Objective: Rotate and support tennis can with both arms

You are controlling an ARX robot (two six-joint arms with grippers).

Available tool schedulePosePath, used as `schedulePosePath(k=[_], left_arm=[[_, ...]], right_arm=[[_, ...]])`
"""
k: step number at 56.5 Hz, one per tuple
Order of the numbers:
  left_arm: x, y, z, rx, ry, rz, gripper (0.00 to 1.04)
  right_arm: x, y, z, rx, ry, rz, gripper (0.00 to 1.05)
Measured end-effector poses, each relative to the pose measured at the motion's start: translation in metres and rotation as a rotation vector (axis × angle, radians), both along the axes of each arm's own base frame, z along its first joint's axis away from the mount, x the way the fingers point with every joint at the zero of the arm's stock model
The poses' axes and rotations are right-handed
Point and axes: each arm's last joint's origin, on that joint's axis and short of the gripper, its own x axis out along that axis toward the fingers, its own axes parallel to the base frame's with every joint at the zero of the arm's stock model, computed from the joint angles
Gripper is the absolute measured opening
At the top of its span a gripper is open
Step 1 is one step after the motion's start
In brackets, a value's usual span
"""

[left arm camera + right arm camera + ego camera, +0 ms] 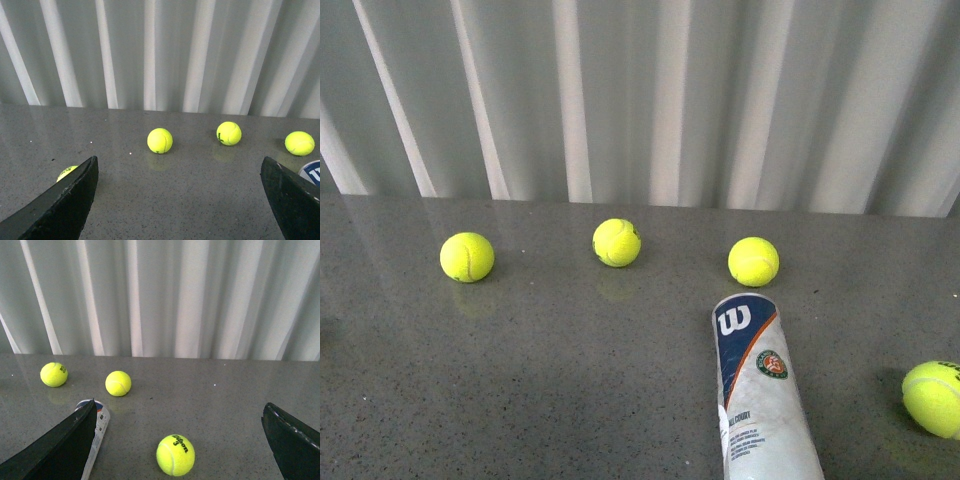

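Tennis can (760, 390) lying flat on table (570, 380), right of centre, W end away. Left gripper (178, 170), right gripper (180, 410) both spread wide, holding nothing. Imo come in from both sides, mind tennis ball (932, 398) near its right side.

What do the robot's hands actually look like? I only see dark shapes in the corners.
The left gripper and right gripper each show two matte black, wedge-shaped fingers with straight, slightly rough edges. No cables or markings are visible, and the front view shows neither arm.
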Motion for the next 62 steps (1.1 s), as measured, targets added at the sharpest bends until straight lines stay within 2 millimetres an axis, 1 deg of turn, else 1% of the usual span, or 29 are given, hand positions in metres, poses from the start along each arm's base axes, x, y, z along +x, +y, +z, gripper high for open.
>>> schedulePosePath(k=[14, 18, 20, 24, 26, 27, 29, 30, 32, 33, 35, 36, 39, 40, 43, 44, 46, 47, 50, 51, 53, 55, 59, 62], left_arm=[[0.0, 0.0, 0.0, 0.0, 0.0, 0.0, 0.98], [0.0, 0.0, 0.0, 0.0, 0.0, 0.0, 0.98], [0.0, 0.0, 0.0, 0.0, 0.0, 0.0, 0.98], [0.0, 0.0, 0.0, 0.0, 0.0, 0.0, 0.98], [0.0, 0.0, 0.0, 0.0, 0.0, 0.0, 0.98], [0.0, 0.0, 0.0, 0.0, 0.0, 0.0, 0.98], [0.0, 0.0, 0.0, 0.0, 0.0, 0.0, 0.98], [0.0, 0.0, 0.0, 0.0, 0.0, 0.0, 0.98], [0.0, 0.0, 0.0, 0.0, 0.0, 0.0, 0.98], [0.0, 0.0, 0.0, 0.0, -0.001, 0.0, 0.98], [0.0, 0.0, 0.0, 0.0, -0.001, 0.0, 0.98], [0.0, 0.0, 0.0, 0.0, -0.001, 0.0, 0.98], [0.0, 0.0, 0.0, 0.0, 0.0, 0.0, 0.98], [0.0, 0.0, 0.0, 0.0, 0.0, 0.0, 0.98], [0.0, 0.0, 0.0, 0.0, -0.001, 0.0, 0.98], [0.0, 0.0, 0.0, 0.0, -0.001, 0.0, 0.98], [0.0, 0.0, 0.0, 0.0, -0.001, 0.0, 0.98], [0.0, 0.0, 0.0, 0.0, -0.001, 0.0, 0.98], [0.0, 0.0, 0.0, 0.0, 0.0, 0.0, 0.98], [0.0, 0.0, 0.0, 0.0, 0.0, 0.0, 0.98], [0.0, 0.0, 0.0, 0.0, 0.0, 0.0, 0.98], [0.0, 0.0, 0.0, 0.0, 0.0, 0.0, 0.98], [0.0, 0.0, 0.0, 0.0, 0.0, 0.0, 0.98], [0.0, 0.0, 0.0, 0.0, 0.0, 0.0, 0.98]], right_arm=[[0.0, 0.0, 0.0, 0.0, 0.001, 0.0, 0.98], [0.0, 0.001, 0.001, 0.024, 0.134, 0.039, 0.98], [0.003, 0.001, 0.007, 0.03, 0.188, 0.037, 0.98], [0.011, 0.0, 0.024, 0.044, 0.18, 0.025, 0.98], [0.019, -0.003, 0.039, 0.061, 0.148, 0.002, 0.98], [0.021, -0.004, 0.042, 0.067, 0.14, -0.005, 0.98], [0.032, -0.007, 0.057, 0.085, 0.108, -0.04, 0.98], [0.035, -0.008, 0.061, 0.09, 0.1, -0.045, 0.98], [0.048, -0.012, 0.073, 0.119, 0.09, -0.065, 0.98], [0.052, -0.013, 0.075, 0.123, 0.092, -0.069, 0.98], [0.068, -0.015, 0.082, 0.161, 0.117, -0.085, 0.98], [0.073, -0.016, 0.083, 0.169, 0.128, -0.085, 0.98], [0.101, -0.017, 0.086, 0.22, 0.217, -0.08, 0.98], [0.106, -0.017, 0.085, 0.233, 0.233, -0.083, 0.98], [0.137, -0.015, 0.077, 0.275, 0.351, -0.095, 0.98], [0.142, -0.015, 0.075, 0.284, 0.373, -0.093, 0.98], [0.161, -0.011, 0.066, 0.31, 0.458, -0.093, 0.98], [0.165, -0.009, 0.064, 0.313, 0.477, -0.093, 0.98], [0.189, 0.002, 0.048, 0.329, 0.598, -0.07, 0.98], [0.198, 0.009, 0.04, 0.331, 0.655, -0.05, 0.98], [0.21, 0.023, 0.025, 0.32, 0.746, -0.009, 0.98], [0.218, 0.038, 0.011, 0.313, 0.827, 0.037, 0.98], [0.226, 0.066, -0.013, 0.293, 0.959, 0.119, 0.98], [0.228, 0.077, -0.021, 0.281, 1.006, 0.151, 0.98]])
